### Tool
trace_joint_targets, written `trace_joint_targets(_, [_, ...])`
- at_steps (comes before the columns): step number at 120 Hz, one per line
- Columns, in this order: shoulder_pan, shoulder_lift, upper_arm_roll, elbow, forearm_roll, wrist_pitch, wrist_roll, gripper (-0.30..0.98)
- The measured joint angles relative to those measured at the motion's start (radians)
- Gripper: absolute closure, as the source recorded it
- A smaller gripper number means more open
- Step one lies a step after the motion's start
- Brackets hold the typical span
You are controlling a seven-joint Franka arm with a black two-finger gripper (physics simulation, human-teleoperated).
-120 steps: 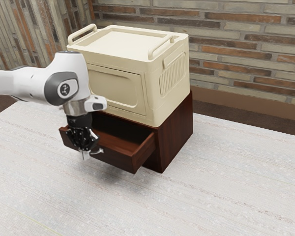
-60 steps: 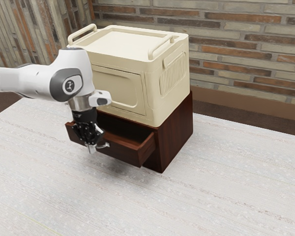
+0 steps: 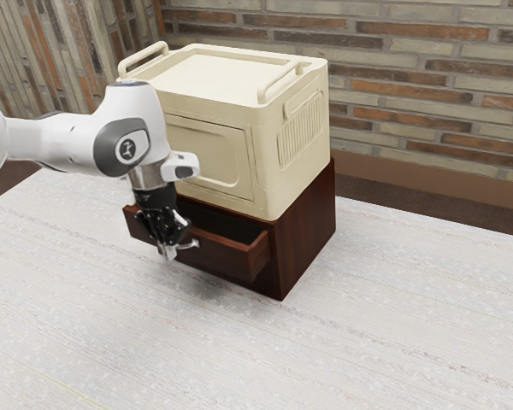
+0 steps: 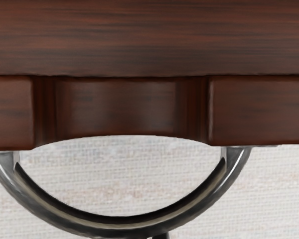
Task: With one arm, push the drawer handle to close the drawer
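- The drawer (image 3: pixel 227 259) is made of dark red-brown wood, with thin streaks running along it.
- It is partly open, sticking out of the front of the dark wood cabinet (image 3: pixel 306 235), and I can see down inside it.
- Its front has a dip in the wood, with a soft, curved edge.
- The handle (image 4: pixel 45 206) is shiny gray metal, bent like half a ring. Its two ends meet the drawer front, one on each side of the dip, and its round part pokes out.
- The gripper (image 3: pixel 168 253) is black and points down, right by the handle. I can't tell how wide it is open, or if it has hold of anything.
- A big cream box (image 3: pixel 214 158) sits on top of the cabinet.
- The cabinet stands on a pale, streaky table (image 3: pixel 368 342).
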Motion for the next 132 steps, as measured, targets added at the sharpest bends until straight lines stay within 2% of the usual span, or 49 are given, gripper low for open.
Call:
trace_joint_targets(94, [-0.002, 0.038, 0.000, 0.034, -0.054, 0.116, -0.002, 0.78])
trace_joint_targets(132, [0.016, 0.061, 0.003, 0.060, -0.030, 0.117, 0.169, 0.78])
